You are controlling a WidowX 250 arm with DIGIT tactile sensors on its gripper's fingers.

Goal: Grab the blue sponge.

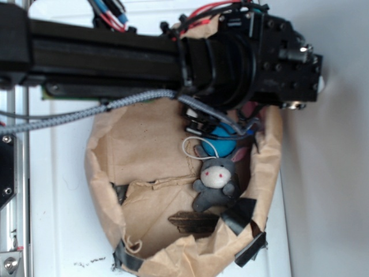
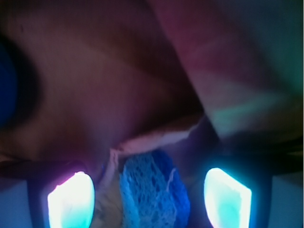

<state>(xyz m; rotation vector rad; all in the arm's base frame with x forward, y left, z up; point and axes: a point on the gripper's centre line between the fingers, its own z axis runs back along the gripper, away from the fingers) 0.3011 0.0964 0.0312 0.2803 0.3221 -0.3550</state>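
Blue sponge (image 2: 152, 190) sits between our gripper (image 2: 149, 197) fingers, jaws spread and not clamped yet; we've reached into the paper bag (image 1: 144, 150) because it lies there, beside the ball (image 1: 222, 135).

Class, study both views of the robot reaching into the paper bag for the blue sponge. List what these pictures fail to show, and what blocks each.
1. Exterior: the blue sponge and the claw are mostly hidden under the black arm.
2. Wrist: the blue sponge is cut off by the bottom edge; its full shape is unknown.
3. Wrist: glare washes out the fingertips, so their surface cannot be made out.
4. Exterior: the turquoise ball is partly covered by cables.
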